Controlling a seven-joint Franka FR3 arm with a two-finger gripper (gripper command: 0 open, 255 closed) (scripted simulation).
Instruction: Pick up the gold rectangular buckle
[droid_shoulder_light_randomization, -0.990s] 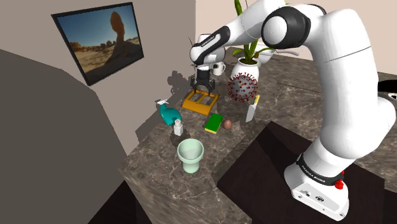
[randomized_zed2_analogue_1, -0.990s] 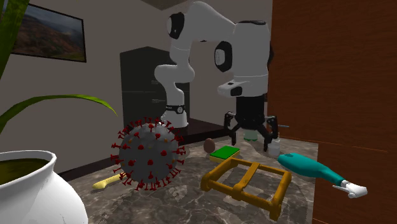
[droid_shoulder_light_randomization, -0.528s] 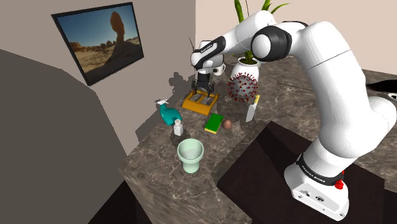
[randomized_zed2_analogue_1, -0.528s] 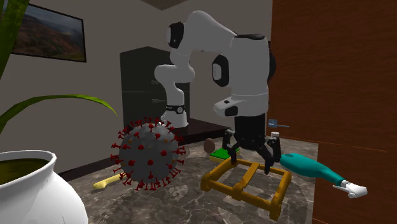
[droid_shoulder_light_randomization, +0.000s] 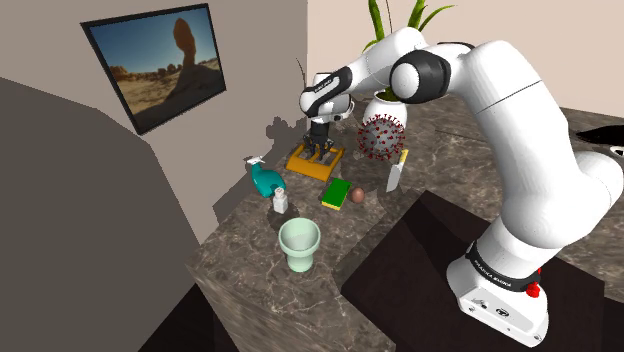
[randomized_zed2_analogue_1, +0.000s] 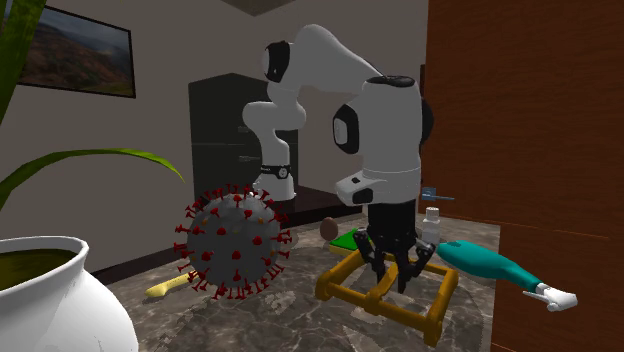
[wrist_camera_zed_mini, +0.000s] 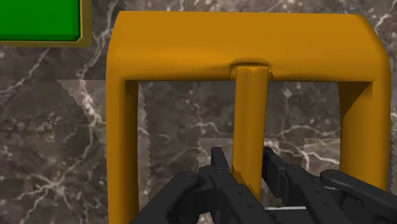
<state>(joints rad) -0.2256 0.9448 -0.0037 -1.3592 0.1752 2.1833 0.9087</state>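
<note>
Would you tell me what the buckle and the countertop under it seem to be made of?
The buckle looks like a smooth, matte ochre-gold material. It has soft shading and no sharp glints, so it may be metal or painted plastic. The countertop looks like polished dark marble, judging by its white veining.

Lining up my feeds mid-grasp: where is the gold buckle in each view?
Shoulder view: the gold buckle lies flat on the counter at upper middle, under the gripper.
Second exterior view: lower middle, beneath the gripper.
Wrist view: its frame lies ahead of the gripper, which clasps the centre bar.
Shared landmark: the green block beside the buckle.
</note>
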